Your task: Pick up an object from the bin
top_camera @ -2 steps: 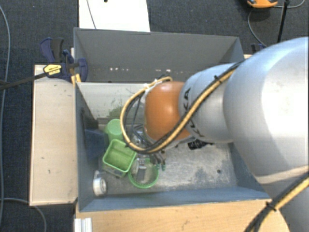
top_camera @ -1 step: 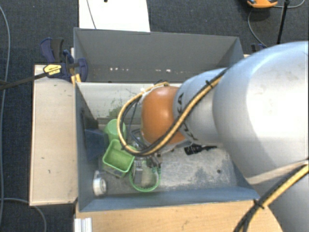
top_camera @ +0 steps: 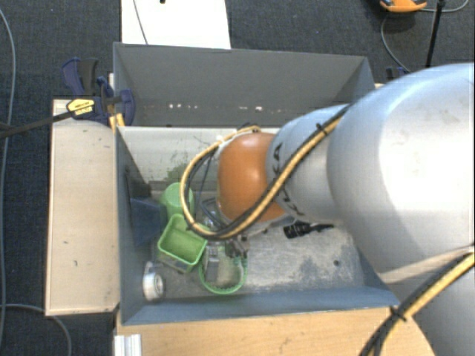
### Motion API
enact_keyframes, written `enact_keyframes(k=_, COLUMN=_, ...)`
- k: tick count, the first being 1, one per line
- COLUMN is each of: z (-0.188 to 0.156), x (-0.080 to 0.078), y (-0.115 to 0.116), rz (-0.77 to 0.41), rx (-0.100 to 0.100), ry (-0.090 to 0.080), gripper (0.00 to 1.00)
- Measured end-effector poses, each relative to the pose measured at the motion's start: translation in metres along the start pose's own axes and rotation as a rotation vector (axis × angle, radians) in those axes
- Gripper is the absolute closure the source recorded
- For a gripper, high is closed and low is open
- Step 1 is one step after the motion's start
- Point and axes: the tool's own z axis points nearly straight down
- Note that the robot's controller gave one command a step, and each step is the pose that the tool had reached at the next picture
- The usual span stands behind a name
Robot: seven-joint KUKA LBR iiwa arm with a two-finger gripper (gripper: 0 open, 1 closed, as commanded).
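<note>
The hand (top_camera: 221, 260) hangs low over a green ring (top_camera: 223, 291) that lies by the near edge of the bin (top_camera: 245, 87), left of its middle; I cannot tell whether the hand is clenched or released. A green square tub (top_camera: 180, 245) lies tilted just left of the ring. A silver can (top_camera: 154, 284) sits in the near left corner, and a black piece (top_camera: 304, 230) lies off to the right.

No writing, number or brand can be read. Dark marks on the silver-grey robot arm casing (top_camera: 279, 153) are too small to make out; so is the face of the small round silver tin (top_camera: 153, 284) in the grey metal bin's (top_camera: 245, 87) near left corner.
</note>
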Motion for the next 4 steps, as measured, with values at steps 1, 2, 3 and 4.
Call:
enact_keyframes(k=1, z=-0.004, x=0.001, y=0.0, rz=0.002, rx=0.001, ry=0.007, gripper=1.0)
enact_keyframes(k=2, z=-0.012, x=0.002, y=0.0, rz=0.0, rx=0.0, ry=0.003, gripper=1.0)
enact_keyframes(k=3, z=-0.022, x=0.001, y=0.0, rz=0.001, rx=-0.001, ry=-0.003, gripper=1.0)
enact_keyframes(k=4, z=-0.037, x=0.002, y=-0.001, rz=0.001, rx=0.002, ry=0.004, gripper=1.0)
